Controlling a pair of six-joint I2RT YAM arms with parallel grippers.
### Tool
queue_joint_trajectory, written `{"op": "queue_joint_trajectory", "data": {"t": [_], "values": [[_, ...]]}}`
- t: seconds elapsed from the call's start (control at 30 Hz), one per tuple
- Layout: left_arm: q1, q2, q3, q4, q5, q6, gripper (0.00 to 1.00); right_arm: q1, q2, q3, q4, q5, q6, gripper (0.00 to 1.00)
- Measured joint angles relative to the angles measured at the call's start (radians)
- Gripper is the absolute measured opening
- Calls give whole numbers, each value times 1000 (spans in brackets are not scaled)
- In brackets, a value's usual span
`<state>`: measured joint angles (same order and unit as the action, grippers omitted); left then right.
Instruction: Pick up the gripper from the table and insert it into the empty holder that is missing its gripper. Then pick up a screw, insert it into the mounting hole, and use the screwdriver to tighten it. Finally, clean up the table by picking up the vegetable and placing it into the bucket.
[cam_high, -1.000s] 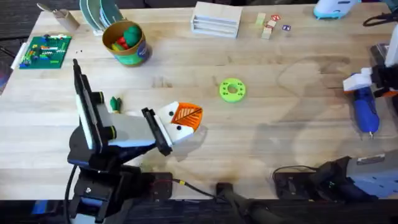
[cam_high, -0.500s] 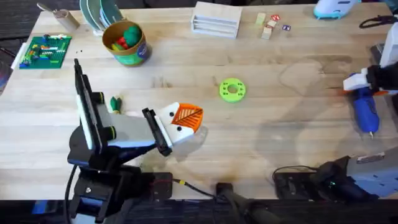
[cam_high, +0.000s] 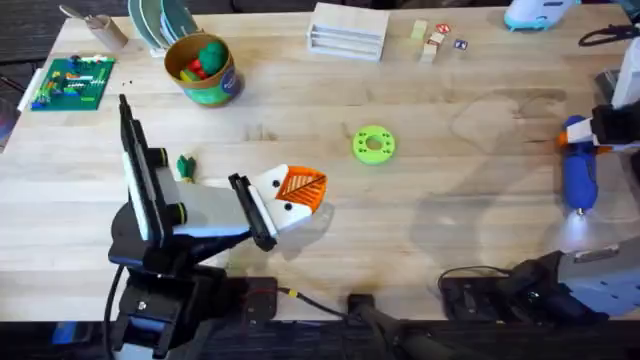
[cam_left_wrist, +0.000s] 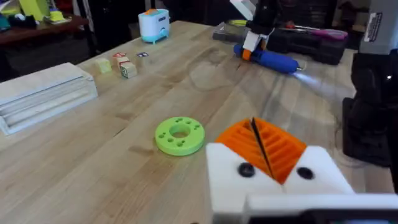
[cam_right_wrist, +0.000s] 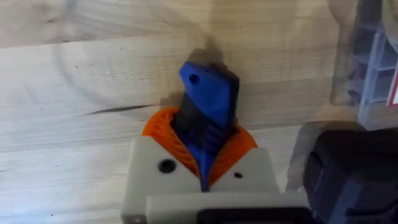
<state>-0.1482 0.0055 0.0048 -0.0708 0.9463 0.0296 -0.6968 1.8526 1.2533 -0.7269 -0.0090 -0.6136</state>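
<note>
My right gripper (cam_high: 592, 133) at the table's far right edge is shut on the blue screwdriver (cam_high: 578, 180). The screwdriver points toward the near edge, and its tip throws a light patch on the wood. In the right wrist view the orange pads (cam_right_wrist: 163, 127) clamp the screwdriver (cam_right_wrist: 208, 99). My left gripper (cam_high: 305, 186) rests low at centre-left, its orange pads (cam_left_wrist: 264, 142) pressed together on nothing. The dark green vegetable (cam_high: 184, 166) lies on the table just beyond that arm. The bucket (cam_high: 205, 70) stands at the back left with toys inside. The loose gripper piece, the holder and the screw are out of view.
A bright green disc (cam_high: 374, 144) with holes lies mid-table. At the back are a white box (cam_high: 348, 30), small blocks (cam_high: 432, 42) and a green board (cam_high: 72, 82). A clear plastic case (cam_right_wrist: 367, 56) sits beside the right gripper.
The right gripper has shifted slightly, swinging the screwdriver a little left so it points straighter toward the near edge. A light patch now shows at its tip. The left arm has not moved.
</note>
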Motion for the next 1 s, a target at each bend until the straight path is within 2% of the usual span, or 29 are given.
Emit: {"op": "queue_joint_trajectory", "data": {"t": [0.33,0.47,0.73,1.0], "values": [[0,0,0,0,0,0,4,0,0,0,3,-3,28,26],[0,0,0,0,0,0,4,2,-20,0,35,-44,62,26],[0,0,0,0,0,0,4,56,-236,0,255,-175,212,26],[0,0,0,0,0,0,4,219,-405,0,300,-298,300,26]]}}
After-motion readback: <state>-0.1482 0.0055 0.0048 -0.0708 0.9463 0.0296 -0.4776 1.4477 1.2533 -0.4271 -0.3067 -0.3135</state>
